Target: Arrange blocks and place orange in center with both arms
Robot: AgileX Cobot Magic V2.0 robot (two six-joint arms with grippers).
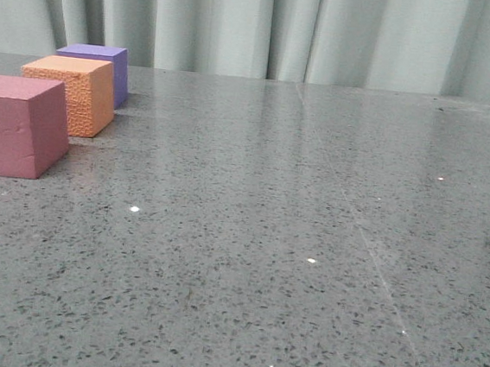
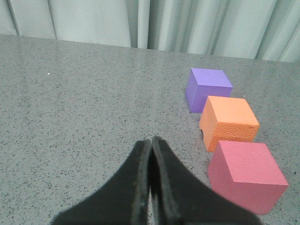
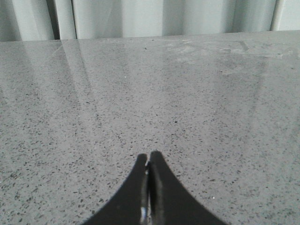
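Now, left tool [image 2: 151,140]: pinched tight, holding nothing.
Right tool [image 3: 149,157]: pinched tight too, with only bare desk [image 3: 187,93] ahead.
Blocks: pink block [image 2: 246,176], orange block [image 2: 228,123] and purple block [image 2: 208,89] sit in a row, orange in the middle.
Nearer arm: the left one; the row lies just off to its side.
Row's direction: it runs away toward the curtain [image 1: 269,25].

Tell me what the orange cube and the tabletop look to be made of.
Orange cube: probably foam, matte, with a pebbled, bumpy side face and a smoother top. Tabletop: looks like polished speckled stone or terrazzo, grey with dark flecks; its sheen reflects the curtain. It could be an imitation surface.
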